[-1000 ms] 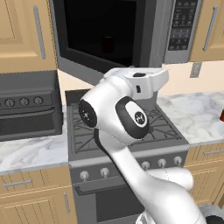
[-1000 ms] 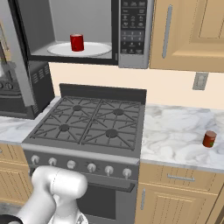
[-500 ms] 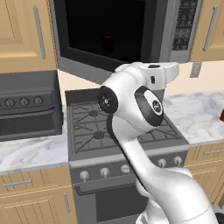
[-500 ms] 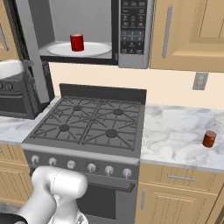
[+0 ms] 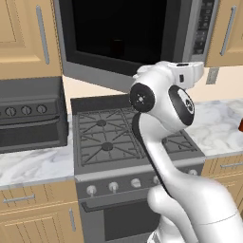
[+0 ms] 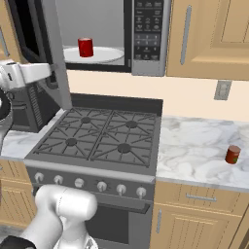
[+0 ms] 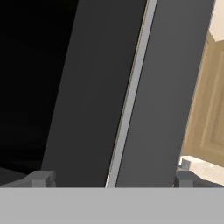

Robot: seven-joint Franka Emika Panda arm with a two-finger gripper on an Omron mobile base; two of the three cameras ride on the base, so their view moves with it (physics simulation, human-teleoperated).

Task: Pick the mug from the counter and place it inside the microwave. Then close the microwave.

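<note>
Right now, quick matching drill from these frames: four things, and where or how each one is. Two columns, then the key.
Things:
1. mug
2. red-brown can
3. microwave door
4. gripper

States:
A. standing on the marble counter, right of the stove
B. swung open
C. on the white plate inside the microwave
D. open, fingertips spread wide, close up to the door

Pairs: 1-C, 2-A, 3-B, 4-D
</note>
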